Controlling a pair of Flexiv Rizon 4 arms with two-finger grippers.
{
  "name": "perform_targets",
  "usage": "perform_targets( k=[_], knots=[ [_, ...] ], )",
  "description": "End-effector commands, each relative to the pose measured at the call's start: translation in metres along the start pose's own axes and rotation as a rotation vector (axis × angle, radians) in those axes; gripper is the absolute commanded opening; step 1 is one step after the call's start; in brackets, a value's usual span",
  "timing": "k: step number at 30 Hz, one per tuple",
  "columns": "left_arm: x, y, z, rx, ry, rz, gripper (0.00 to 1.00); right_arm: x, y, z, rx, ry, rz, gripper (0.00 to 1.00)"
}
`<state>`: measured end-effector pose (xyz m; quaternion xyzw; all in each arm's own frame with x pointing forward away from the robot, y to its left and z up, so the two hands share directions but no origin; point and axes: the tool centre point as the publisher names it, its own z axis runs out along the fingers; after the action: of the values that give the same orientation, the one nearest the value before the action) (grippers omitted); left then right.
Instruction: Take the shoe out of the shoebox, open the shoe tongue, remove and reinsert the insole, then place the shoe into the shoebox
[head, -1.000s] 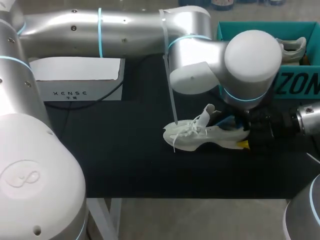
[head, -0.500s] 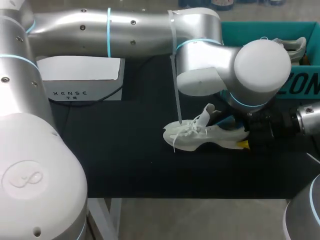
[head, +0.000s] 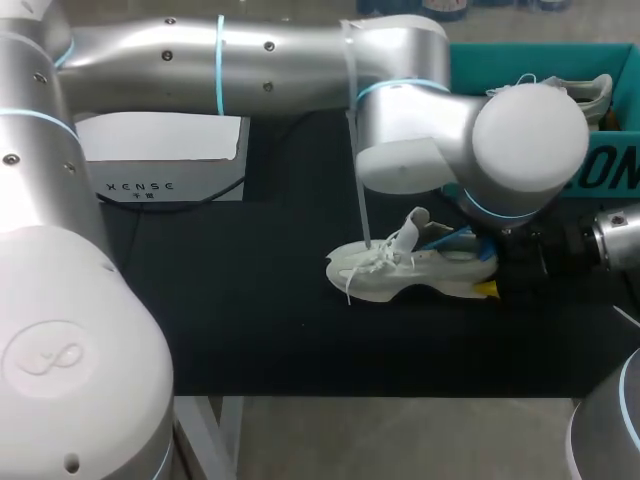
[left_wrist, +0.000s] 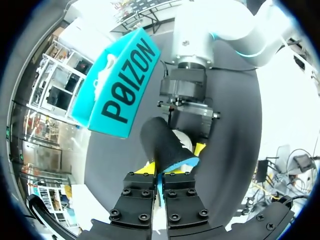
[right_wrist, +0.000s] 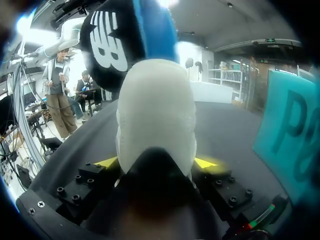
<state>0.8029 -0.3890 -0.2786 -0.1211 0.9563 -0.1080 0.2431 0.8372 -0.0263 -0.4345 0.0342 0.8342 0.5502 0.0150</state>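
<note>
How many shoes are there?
2. One white shoe lies on the black table, near the middle. The other shoe sits inside the teal shoebox at the back right. The left arm may hide more.

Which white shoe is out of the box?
The shoe on the black mat, heel in the right pincer; the other shoe lies in the teal shoebox.

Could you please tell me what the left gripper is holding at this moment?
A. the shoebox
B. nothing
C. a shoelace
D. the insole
D: the left wrist view shows the left gripper shut on the dark, blue-edged insole, whose far end is at the shoe.
</note>
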Motion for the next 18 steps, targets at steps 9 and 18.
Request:
perform_targets(
  k=[9,18],
  knots=[
    [-0.003,-0.03,-0.076,0.232,0.107,0.0,0.0,-0.001,-0.004,0.003,0.002,-0.001,0.001,0.0],
    [-0.008,-0.058,-0.151,0.387,0.3,-0.001,0.0,-0.001,-0.004,0.003,0.002,-0.001,0.001,0.0]
  ],
)
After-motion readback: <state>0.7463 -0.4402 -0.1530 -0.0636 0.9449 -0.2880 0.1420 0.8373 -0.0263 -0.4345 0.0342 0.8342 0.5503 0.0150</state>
